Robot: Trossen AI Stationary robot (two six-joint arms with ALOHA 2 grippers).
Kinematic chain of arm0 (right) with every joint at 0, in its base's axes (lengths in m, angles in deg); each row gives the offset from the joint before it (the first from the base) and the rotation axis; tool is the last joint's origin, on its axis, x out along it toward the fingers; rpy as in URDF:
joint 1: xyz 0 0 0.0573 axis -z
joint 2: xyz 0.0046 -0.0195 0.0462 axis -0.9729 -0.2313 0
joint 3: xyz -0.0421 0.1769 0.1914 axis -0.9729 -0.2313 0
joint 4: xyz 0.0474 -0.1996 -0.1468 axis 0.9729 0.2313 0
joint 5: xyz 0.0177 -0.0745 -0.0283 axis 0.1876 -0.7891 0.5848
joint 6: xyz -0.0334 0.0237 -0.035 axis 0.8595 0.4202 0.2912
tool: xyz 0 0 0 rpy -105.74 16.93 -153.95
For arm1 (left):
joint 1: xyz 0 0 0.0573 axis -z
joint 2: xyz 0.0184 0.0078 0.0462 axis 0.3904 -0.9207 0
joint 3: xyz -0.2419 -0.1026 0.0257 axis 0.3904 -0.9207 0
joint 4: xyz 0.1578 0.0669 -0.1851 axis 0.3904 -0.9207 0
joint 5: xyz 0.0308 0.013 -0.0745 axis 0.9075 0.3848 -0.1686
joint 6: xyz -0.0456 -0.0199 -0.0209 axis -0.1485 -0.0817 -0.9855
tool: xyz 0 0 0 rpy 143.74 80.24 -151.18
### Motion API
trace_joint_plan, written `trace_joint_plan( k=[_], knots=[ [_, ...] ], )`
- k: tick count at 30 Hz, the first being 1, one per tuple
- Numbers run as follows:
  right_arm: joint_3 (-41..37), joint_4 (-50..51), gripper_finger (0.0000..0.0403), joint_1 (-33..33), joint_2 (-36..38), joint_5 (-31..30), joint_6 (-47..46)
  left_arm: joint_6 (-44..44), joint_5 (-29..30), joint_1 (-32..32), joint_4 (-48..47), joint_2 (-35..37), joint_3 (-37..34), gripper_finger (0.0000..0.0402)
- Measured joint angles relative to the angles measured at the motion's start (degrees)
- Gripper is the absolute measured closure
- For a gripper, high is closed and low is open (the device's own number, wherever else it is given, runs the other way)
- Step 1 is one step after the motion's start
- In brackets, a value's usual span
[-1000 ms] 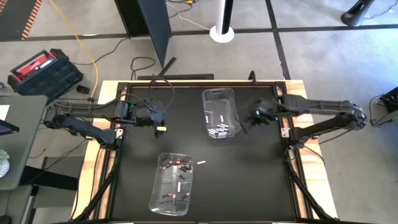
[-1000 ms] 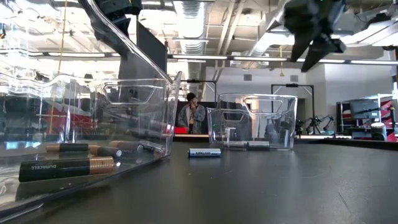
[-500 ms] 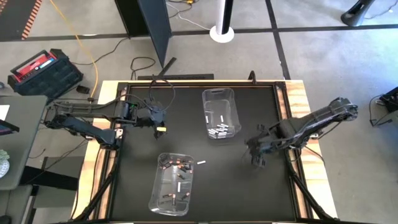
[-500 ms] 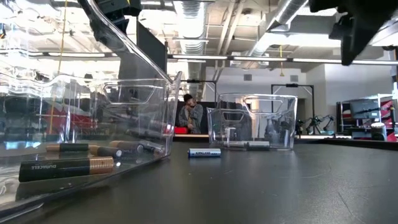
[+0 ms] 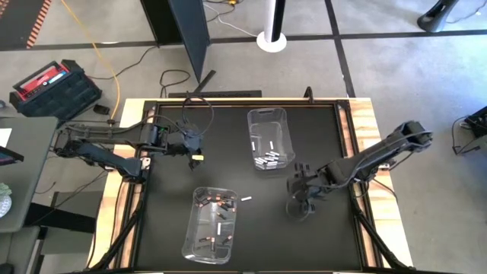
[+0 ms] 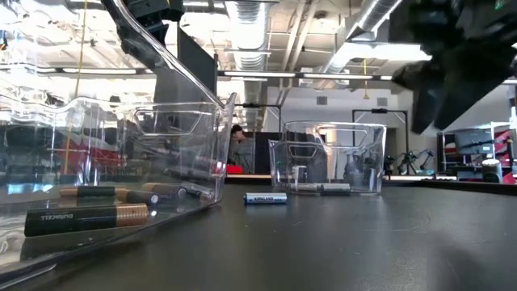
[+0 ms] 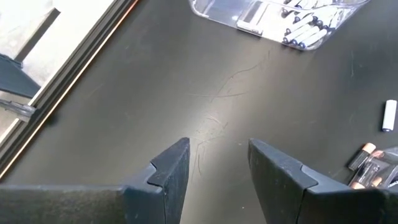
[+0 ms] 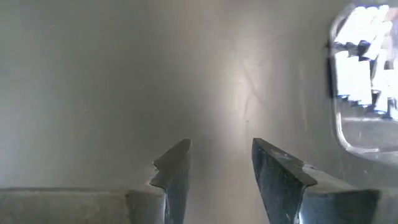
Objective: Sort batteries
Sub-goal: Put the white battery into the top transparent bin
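Observation:
Several white batteries (image 5: 270,158) lie in the far clear bin (image 5: 268,122). Dark copper-ended batteries (image 5: 214,204) and a white one lie in the near clear bin (image 5: 199,247). One loose white battery (image 5: 246,199) rests on its side on the black mat between the bins; the low view also shows this battery (image 6: 266,198). My left gripper (image 5: 196,157) hovers open left of the far bin, nothing between its fingers (image 7: 168,174). My right gripper (image 5: 300,189) hangs open above bare mat, right of the loose battery; its fingers (image 8: 277,171) are empty.
The black mat (image 5: 319,243) has raised wooden edges at left and right (image 5: 365,122). In the low view the near bin (image 6: 113,186) stands close at left and the far bin (image 6: 327,166) behind the loose battery. A person shows in the room beyond the table.
My right gripper has swung from beside the far bin's right side toward the table's near edge and middle, sinking lower and rolling as it went. It now hangs right of the loose battery. The batteries and bins have stayed in place.

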Motion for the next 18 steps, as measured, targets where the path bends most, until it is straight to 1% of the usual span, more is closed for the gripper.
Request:
trace_joint_plan(
  k=[4,8,10,13,18],
  knots=[
    [-7.8,-12.5,0.0218,1.5,2.3,0.0,-2.2,-0.1,0.0,0.0,0.0,0.0,0.0,0.0245],
    [-12.7,-24.9,0.0217,1.9,1.7,0.0,-2.3,-0.1,0.0,0.0,0.0,0.0,0.0,0.0245],
    [-13.5,-29.6,0.0217,1.9,0.7,-0.1,-2.3,0.0,0.0,0.0,-0.1,0.0,0.0,0.0245],
    [-13.5,-33.7,0.0217,2.1,-1.6,0.0,-1.4,1.2,0.1,0.0,-0.2,0.0,0.0,0.0245],
    [-12.7,-40.2,0.0217,2.2,-8.8,-0.1,2.8,3.4,0.1,0.0,-0.2,0.0,0.0,0.0245]
  ],
)
